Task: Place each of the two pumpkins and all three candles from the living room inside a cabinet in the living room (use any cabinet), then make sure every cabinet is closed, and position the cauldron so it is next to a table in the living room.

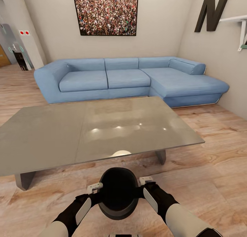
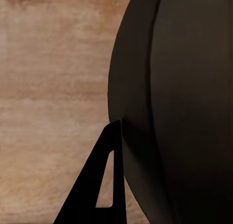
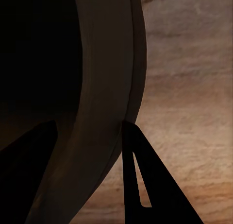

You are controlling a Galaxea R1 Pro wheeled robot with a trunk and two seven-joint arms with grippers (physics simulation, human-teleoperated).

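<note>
Both grippers pinch the cauldron's [image 1: 118,192] rim just short of the grey table [image 1: 51,134]: left gripper [image 1: 95,188], right gripper [image 1: 145,181]. Lower it level, releasing both together.

The cauldron [image 1: 118,193] is matte black, its mouth darkest inside. The tabletop [image 1: 68,134] is flat grey with pale light spots glinting on it. The sofa [image 1: 123,77] is plain sky blue. The floor [image 1: 212,168] is light brown wood with streaky grain. The wall picture [image 1: 105,11] is densely speckled brown, white and red. The wall letter [image 1: 212,10] is dark brown-black.
</note>
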